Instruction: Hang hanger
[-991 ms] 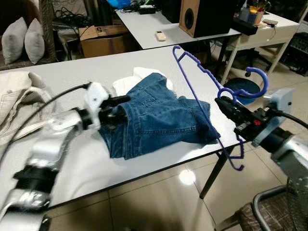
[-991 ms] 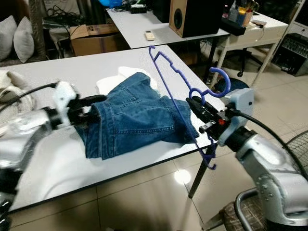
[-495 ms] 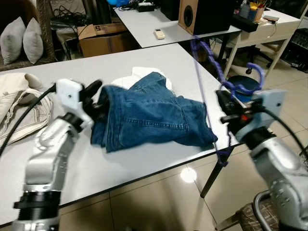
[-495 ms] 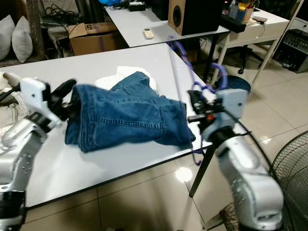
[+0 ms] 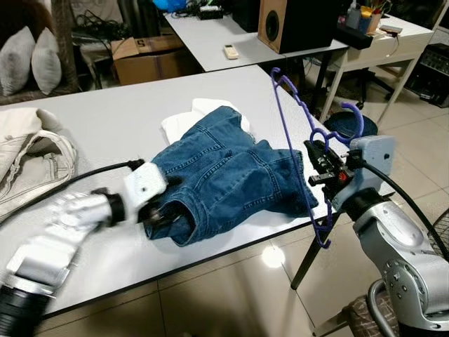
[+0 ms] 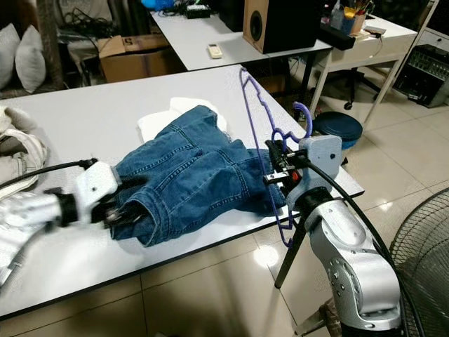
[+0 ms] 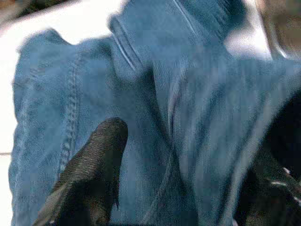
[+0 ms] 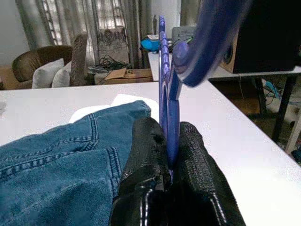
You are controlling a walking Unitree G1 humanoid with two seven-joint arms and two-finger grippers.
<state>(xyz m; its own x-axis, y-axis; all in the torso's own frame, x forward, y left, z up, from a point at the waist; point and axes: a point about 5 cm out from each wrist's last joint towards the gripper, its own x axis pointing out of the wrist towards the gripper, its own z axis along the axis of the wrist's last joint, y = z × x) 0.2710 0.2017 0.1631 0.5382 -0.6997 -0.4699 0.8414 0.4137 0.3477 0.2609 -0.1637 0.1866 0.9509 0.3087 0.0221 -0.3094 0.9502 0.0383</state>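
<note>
A purple plastic hanger [image 5: 297, 133] stands almost upright at the right end of the white table [image 5: 105, 119], its hook pointing right. My right gripper [image 5: 317, 166] is shut on its neck; the right wrist view has the hanger [image 8: 167, 89] pinched between both black fingers [image 8: 144, 162]. Blue jeans [image 5: 228, 175] lie crumpled on the table just left of the hanger. At their near left edge my left gripper [image 5: 163, 210] is open around the denim, and the left wrist view has a fold of jeans [image 7: 188, 94] between its fingers [image 7: 91, 176].
A white cloth [image 5: 184, 121] lies under the jeans and a beige jacket [image 5: 28, 158] at the table's left end. Behind stand a second table with a speaker [image 5: 287, 24] and a cardboard box [image 5: 147, 56]. A fan [image 6: 422, 260] stands on the floor at right.
My left gripper has come back toward the table's near edge, and the jeans have stayed in about the same place. The hanger has swung from leaning away to nearly upright.
</note>
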